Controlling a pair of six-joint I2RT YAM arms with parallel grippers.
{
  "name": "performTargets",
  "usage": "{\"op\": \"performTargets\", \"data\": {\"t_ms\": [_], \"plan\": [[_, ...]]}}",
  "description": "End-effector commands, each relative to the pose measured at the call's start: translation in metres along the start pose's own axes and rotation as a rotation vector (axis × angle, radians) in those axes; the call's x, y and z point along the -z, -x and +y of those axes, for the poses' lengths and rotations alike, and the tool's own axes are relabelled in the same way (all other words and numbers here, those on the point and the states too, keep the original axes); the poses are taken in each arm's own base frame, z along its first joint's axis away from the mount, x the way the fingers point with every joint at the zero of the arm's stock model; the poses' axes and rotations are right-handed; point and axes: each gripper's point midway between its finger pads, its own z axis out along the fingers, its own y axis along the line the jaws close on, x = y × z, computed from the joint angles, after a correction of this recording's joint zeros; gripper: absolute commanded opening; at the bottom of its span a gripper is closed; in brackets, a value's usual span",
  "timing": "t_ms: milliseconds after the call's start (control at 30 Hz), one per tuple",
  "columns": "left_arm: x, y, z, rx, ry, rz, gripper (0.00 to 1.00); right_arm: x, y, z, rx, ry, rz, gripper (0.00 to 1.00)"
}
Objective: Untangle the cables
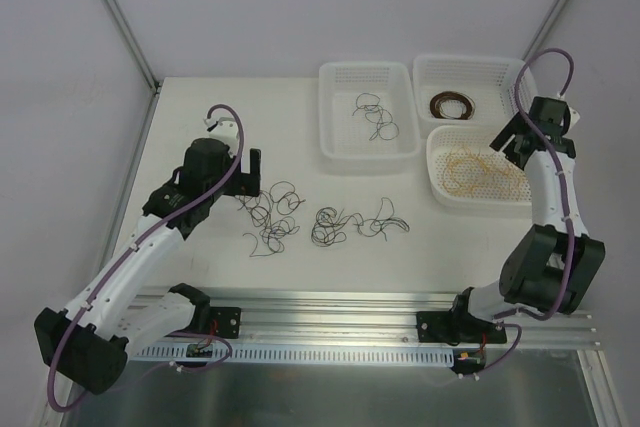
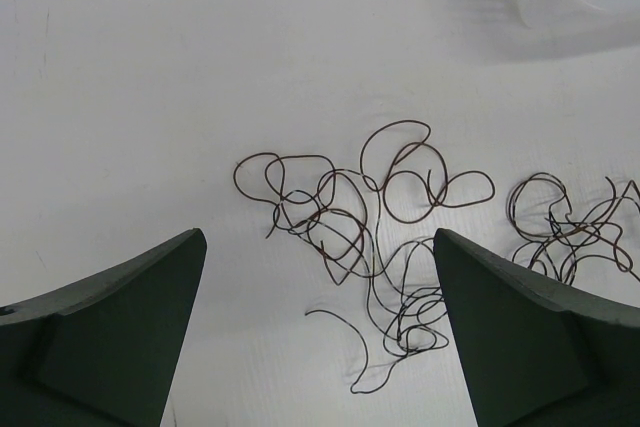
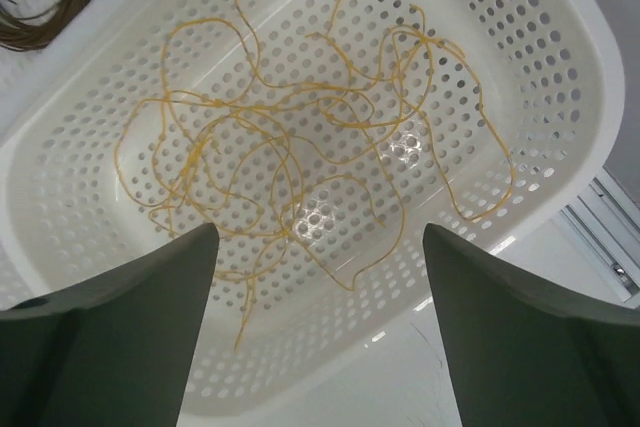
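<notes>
Hovering our left fingers (image 2: 120, 332) spread wide above the tangled dark cables (image 2: 338, 232) on the tabletop (image 2: 150, 67), our right fingers (image 3: 110, 337) spread, empty, over yellow cables (image 3: 290, 137) in a white basket (image 3: 585, 57)

Top view — high at near edge, whole table (image 1: 200, 117). Wrist views — close, downward: left shares loose cables (image 1: 268, 215) (image 2: 340, 227), right shares oval basket (image 1: 433, 154) (image 3: 600, 57).
</notes>
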Motion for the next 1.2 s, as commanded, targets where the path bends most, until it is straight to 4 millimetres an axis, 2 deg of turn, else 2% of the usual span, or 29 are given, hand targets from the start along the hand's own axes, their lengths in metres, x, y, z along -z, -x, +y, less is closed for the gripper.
{"op": "performTargets", "data": {"t_ms": [0, 100, 133, 200, 333, 433, 467, 567, 667, 733, 833, 933, 1167], "plan": [[-0.004, 0.003, 0.004, -0.010, 0.019, -0.011, 0.99, 0.058, 0.034, 0.017, 0.020, 0.080, -0.138, 0.90], [-0.006, 0.001, 0.003, -0.015, 0.019, -0.001, 0.99, 0.085, 0.028, 0.038, 0.105, 0.161, -0.145, 0.95], [-0.007, 0.000, 0.003, -0.013, 0.018, 0.001, 0.99, 0.097, 0.022, 0.050, 0.146, 0.208, -0.148, 0.96], [-0.008, -0.001, 0.003, -0.015, 0.019, 0.007, 0.99, 0.109, 0.010, 0.067, 0.197, 0.280, -0.138, 0.97], [-0.009, -0.003, 0.002, -0.018, 0.017, 0.016, 0.99, 0.138, -0.035, 0.108, 0.376, 0.482, -0.103, 0.97], [-0.011, -0.005, 0.003, -0.019, 0.020, 0.024, 0.99, 0.151, -0.078, 0.127, 0.494, 0.590, -0.049, 0.97], [-0.011, -0.006, 0.002, -0.022, 0.017, 0.028, 0.99, 0.150, -0.095, 0.128, 0.530, 0.611, -0.015, 0.96], [-0.013, -0.007, 0.002, -0.025, 0.017, 0.035, 0.99, 0.164, -0.138, 0.139, 0.641, 0.716, 0.054, 0.95], [-0.014, -0.009, 0.002, -0.026, 0.017, 0.044, 0.99, 0.166, -0.183, 0.138, 0.747, 0.756, 0.137, 0.95], [-0.015, -0.009, 0.001, -0.028, 0.012, 0.046, 0.99, 0.160, -0.213, 0.134, 0.833, 0.757, 0.199, 0.94], [-0.016, -0.011, 0.000, -0.030, 0.011, 0.057, 0.99, 0.145, -0.242, 0.127, 0.941, 0.710, 0.257, 0.93], [-0.018, -0.012, 0.001, -0.031, 0.014, 0.066, 0.99, 0.136, -0.259, 0.130, 0.990, 0.699, 0.302, 0.93], [-0.018, -0.012, 0.003, -0.038, 0.023, 0.064, 0.99, 0.109, -0.281, 0.137, 1.077, 0.642, 0.328, 0.91]]}}
